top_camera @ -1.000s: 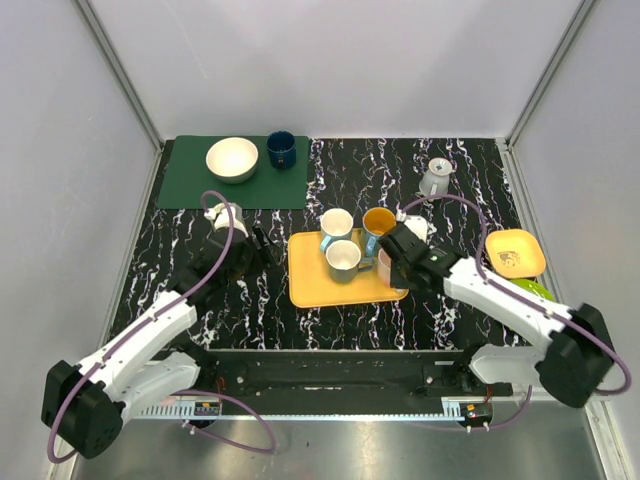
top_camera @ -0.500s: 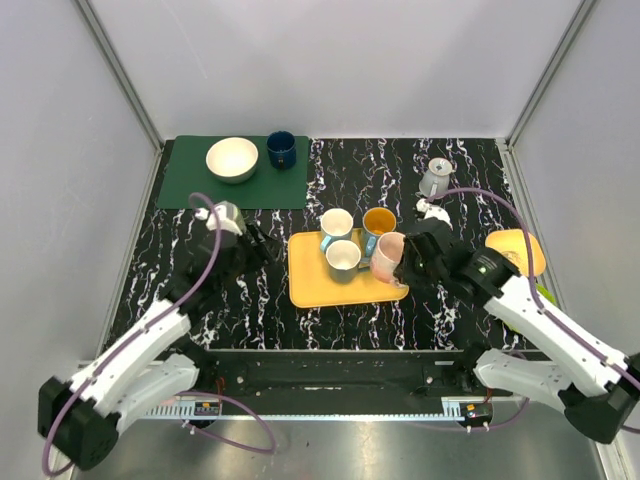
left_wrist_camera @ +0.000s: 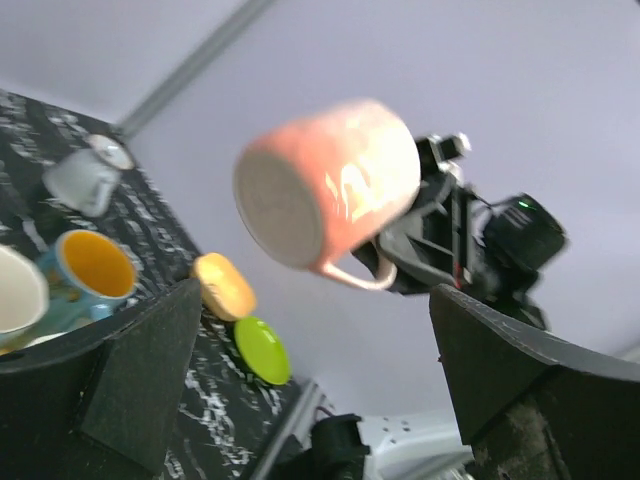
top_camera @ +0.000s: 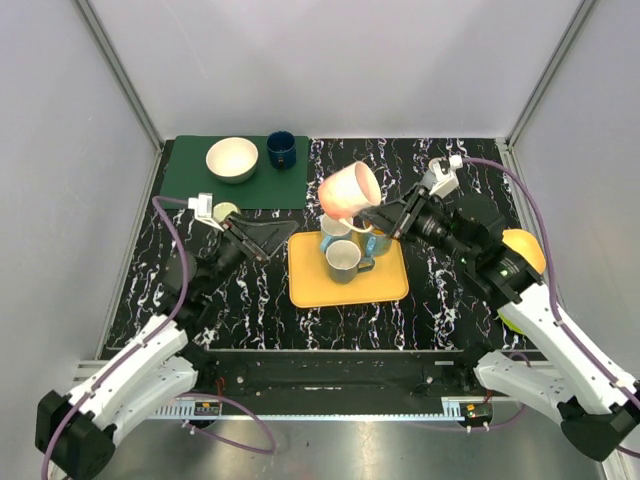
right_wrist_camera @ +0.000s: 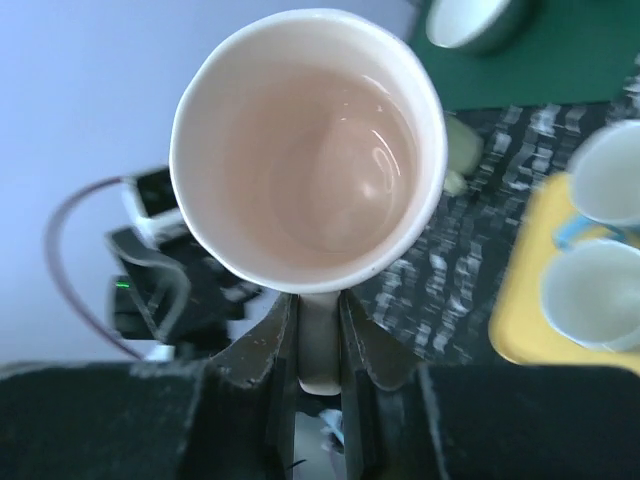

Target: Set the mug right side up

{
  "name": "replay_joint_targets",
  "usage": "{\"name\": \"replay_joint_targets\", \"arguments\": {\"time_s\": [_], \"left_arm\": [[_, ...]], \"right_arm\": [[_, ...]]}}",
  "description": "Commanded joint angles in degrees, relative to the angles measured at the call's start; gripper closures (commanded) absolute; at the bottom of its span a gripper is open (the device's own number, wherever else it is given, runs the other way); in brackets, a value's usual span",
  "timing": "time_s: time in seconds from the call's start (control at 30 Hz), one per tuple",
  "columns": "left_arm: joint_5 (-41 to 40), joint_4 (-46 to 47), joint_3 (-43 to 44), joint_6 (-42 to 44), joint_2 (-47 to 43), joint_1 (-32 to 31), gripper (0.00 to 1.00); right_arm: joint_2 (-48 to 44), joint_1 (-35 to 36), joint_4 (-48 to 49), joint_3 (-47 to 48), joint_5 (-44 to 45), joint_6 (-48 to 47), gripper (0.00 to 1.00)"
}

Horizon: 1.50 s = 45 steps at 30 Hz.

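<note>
- Grey walls close in a black marbled table [top_camera: 330,325].
- The pink mug [top_camera: 347,190] is up in the air, above the far side of the yellow tray [top_camera: 305,285] and clear of everything on it.
- It lies roughly on its side. Its base faces the left arm and its mouth faces the right wrist camera, which looks straight into the bare inside.
- The right gripper [right_wrist_camera: 318,330] is clamped on the mug's handle, with one finger pressed to each side of it.
- The left gripper [top_camera: 268,240] is just left of the tray with its jaws spread wide and nothing between them. It is tilted up towards the mug and well apart from it.
- Three mugs stand upright on the tray: a white mug [top_camera: 335,226], a grey mug [top_camera: 343,259] and an orange-lined mug [left_wrist_camera: 92,265].
- At the far left, a green mat [top_camera: 180,185] bears a white bowl [top_camera: 232,158] and a blue cup [top_camera: 281,150].
- On the right side are a small grey cup [left_wrist_camera: 85,175], a yellow plate [left_wrist_camera: 222,285] and a green plate [left_wrist_camera: 262,350].
</note>
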Motion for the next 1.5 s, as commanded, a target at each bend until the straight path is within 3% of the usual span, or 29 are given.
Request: {"name": "replay_joint_targets", "arguments": {"time_s": [0.0,0.17,0.3,0.4,0.63,0.87,1.07,1.47], "left_arm": [[10.09,24.74,-1.32,-9.08,5.46,-0.20,0.01],[12.74,28.01,2.90,-7.87,11.97,-3.00,0.01],[13.26,24.76,7.82,-5.93,16.88,-4.94,0.01],[11.86,28.87,8.27,-7.33,19.88,-5.29,0.03],[11.34,33.54,11.69,-9.09,26.03,-5.38,0.24],[8.88,35.65,13.72,-10.67,28.32,-5.38,0.34],[7.55,38.81,14.95,-12.87,29.47,-5.38,0.53],[8.52,41.01,17.58,-15.42,30.00,-5.38,0.60]], "right_arm": [[1.51,-2.87,35.58,-4.62,-13.20,14.72,1.00],[6.26,-2.96,40.56,-4.02,-15.84,17.38,1.00],[8.45,-2.87,42.58,-3.66,-16.89,17.65,1.00],[9.51,-2.96,43.55,-3.31,-17.69,17.91,1.00],[10.48,-2.87,44.87,-4.98,-19.36,18.00,1.00],[9.08,-2.87,42.15,-6.73,-20.32,14.92,1.00],[7.93,-2.87,41.00,-9.37,-21.03,13.25,1.00],[7.58,-2.87,35.38,-11.04,-22.61,8.60,1.00]]}}
